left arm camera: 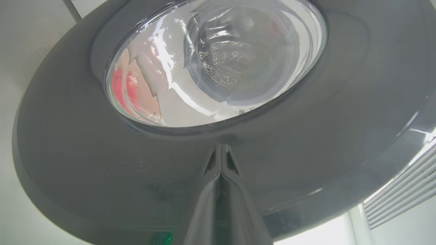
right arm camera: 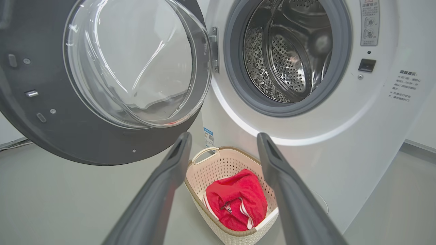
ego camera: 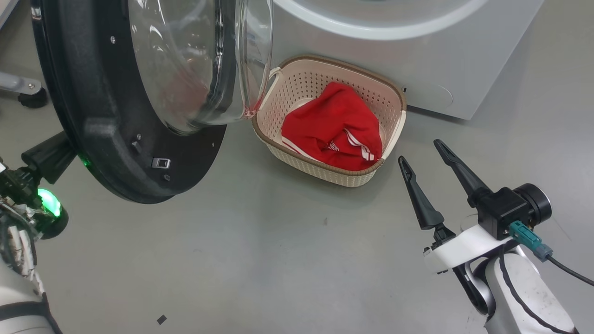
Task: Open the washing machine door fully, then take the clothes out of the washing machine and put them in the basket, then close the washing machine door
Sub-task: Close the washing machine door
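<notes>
Looks out between the parted fingers (right arm camera: 163,183) of the right gripper (right arm camera: 223,136) onto red clothes (right arm camera: 235,200) bundled in the basket (right arm camera: 218,160), floor-standing just beside the washing machine (right arm camera: 340,153), near the swung-open washing machine door (right arm camera: 85,146).

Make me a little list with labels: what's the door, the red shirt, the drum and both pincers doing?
Door: round black-rimmed glass washing machine door, open
Clothes: red white-striped fabric garment, inside cream perforated plastic basket
Drum: perforated steel drum, looks empty
Left pincer: shut, at door's outer face
Right pincer: open, holding nothing

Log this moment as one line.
door open; drum empty; clothes in basket; left hand shut, at door's outer face; right hand open, free; pending: close door
</notes>
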